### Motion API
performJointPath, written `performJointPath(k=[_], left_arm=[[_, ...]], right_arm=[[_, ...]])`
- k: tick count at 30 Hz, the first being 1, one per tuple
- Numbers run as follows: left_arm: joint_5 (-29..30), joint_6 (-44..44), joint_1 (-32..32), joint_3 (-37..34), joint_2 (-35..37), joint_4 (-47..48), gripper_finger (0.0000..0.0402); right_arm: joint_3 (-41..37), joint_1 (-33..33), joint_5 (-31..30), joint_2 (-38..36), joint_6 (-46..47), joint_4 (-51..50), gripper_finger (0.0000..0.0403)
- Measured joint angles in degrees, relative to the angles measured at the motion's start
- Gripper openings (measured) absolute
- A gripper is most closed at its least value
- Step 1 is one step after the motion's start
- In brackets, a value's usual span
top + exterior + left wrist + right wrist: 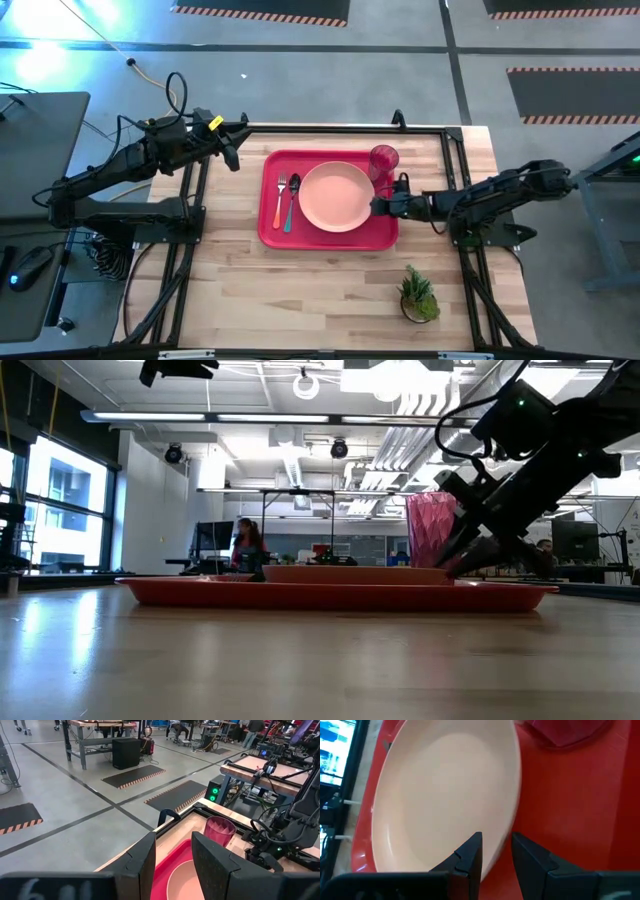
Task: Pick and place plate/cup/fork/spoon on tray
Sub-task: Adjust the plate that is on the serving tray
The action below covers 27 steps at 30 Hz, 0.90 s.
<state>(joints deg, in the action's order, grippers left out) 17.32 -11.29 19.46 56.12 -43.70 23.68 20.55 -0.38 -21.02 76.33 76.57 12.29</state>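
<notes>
1. Resting in the middle of the tray [272,232], the plate [335,196] has its right rim between the parted fingers of the right hand [379,206], which sits released around the rim; pulling back at an angle could drag or tip the plate.
2. The cup [383,158] stands at the tray's far right corner, just beside that hand; a sideways swing could topple it.
3. The fork [280,200] and spoon [291,199] lie along the tray's left edge, where a shoved plate could knock them.
4. The left hand [232,148] waits released high over the worktop's back-left corner.
</notes>
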Motion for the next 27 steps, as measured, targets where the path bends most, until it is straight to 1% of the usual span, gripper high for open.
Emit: performJointPath(k=[5,15,27], left_arm=[[0.02,1.95,0.00,-0.02,-0.02,0.00,0.0115],[0.02,2.16,0.00,-0.02,-0.02,0.00,0.0115],[0.02,2.96,0.00,-0.02,-0.02,-0.01,0.0115]], right_arm=[[0.79,0.00,0.20,0.31,-0.40,-0.35,0.0094],[1.57,0.00,2.42,1.22,-0.32,-0.46,0.0094],[1.61,0.00,3.04,2.11,-0.03,1.31,0.0094]])
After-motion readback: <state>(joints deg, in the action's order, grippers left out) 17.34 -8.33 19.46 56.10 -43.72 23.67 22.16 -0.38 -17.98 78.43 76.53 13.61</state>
